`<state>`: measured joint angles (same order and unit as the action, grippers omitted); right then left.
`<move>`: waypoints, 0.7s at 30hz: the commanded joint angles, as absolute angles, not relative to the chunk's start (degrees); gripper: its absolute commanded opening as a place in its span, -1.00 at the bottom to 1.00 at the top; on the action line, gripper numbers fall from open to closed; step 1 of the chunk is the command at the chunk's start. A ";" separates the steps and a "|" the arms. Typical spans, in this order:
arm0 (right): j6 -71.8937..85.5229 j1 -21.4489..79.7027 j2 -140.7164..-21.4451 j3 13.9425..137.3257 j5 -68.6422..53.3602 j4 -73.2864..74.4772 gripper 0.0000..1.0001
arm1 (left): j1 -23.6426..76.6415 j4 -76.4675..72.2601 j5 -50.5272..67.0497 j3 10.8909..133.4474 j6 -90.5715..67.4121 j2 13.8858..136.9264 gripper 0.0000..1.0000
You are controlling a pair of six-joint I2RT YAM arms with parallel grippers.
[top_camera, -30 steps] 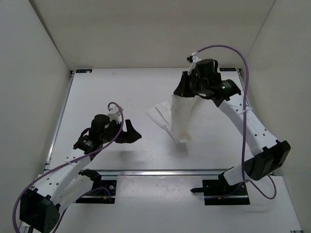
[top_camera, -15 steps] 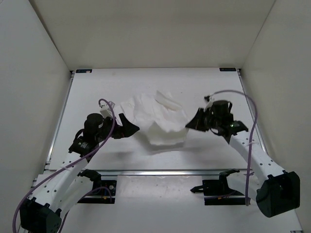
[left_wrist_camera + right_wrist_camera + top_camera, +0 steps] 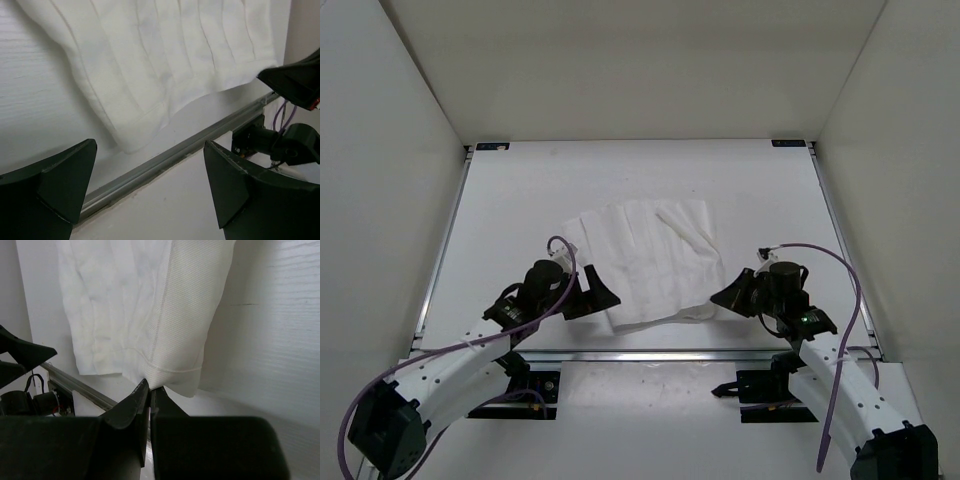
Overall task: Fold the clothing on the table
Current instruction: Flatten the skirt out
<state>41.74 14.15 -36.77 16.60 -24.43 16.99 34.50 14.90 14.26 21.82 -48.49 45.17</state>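
Folding proper looks not yet begun. The cloth [image 3: 645, 262] lies opened out almost flat on the bench [image 3: 520, 190], ahead of both pairs of jaws and spanning the gap between them, with its pleats running away from them. It seems to be a single layer. A few raised creases remain in the far part on the right jaws' side.

The left jaws are spread wide and hold nothing. The cloth's near left corner lies just ahead of them, in line with the gap and untouched. The right jaws are pressed together with their tips meeting on the hem of the near right corner, and they appear to pinch a small bite of it. How much cloth is caught cannot be told. The rail [image 3: 165, 160] at the bench's near edge runs just short of both corners, on the jaws' side.

So the spreading seems done, or nearly so. One corner is in hand, the other has yet to be gripped, and every fold is left to make. The loose creases may need a tug flat first, or they could be pressed into the fold.
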 commanded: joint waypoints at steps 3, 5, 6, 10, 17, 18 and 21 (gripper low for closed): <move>41.67 15.91 -38.14 17.22 -22.16 14.59 -0.99 | 36.03 13.28 6.95 19.87 -52.28 46.93 0.97; 41.49 16.70 -38.58 18.01 -21.71 15.20 -1.00 | 36.74 10.48 6.50 17.15 -53.60 47.63 0.97; 41.05 16.87 -38.93 18.10 -21.62 15.12 -1.00 | 37.09 9.76 6.50 16.70 -54.57 48.68 0.91; 41.22 16.17 -38.15 18.19 -22.15 15.64 -1.00 | 40.15 8.18 5.45 17.23 -54.93 52.90 0.89; 40.69 15.91 -37.97 18.29 -22.24 16.00 -0.99 | 42.27 3.17 4.04 18.19 -56.96 58.70 0.55; 40.52 16.00 -37.97 18.72 -22.06 16.08 -1.00 | 42.19 2.99 4.04 18.37 -57.30 59.06 0.50; 39.90 15.91 -38.94 19.16 -22.41 16.52 -1.00 | 41.84 2.90 4.66 18.37 -57.39 60.03 0.32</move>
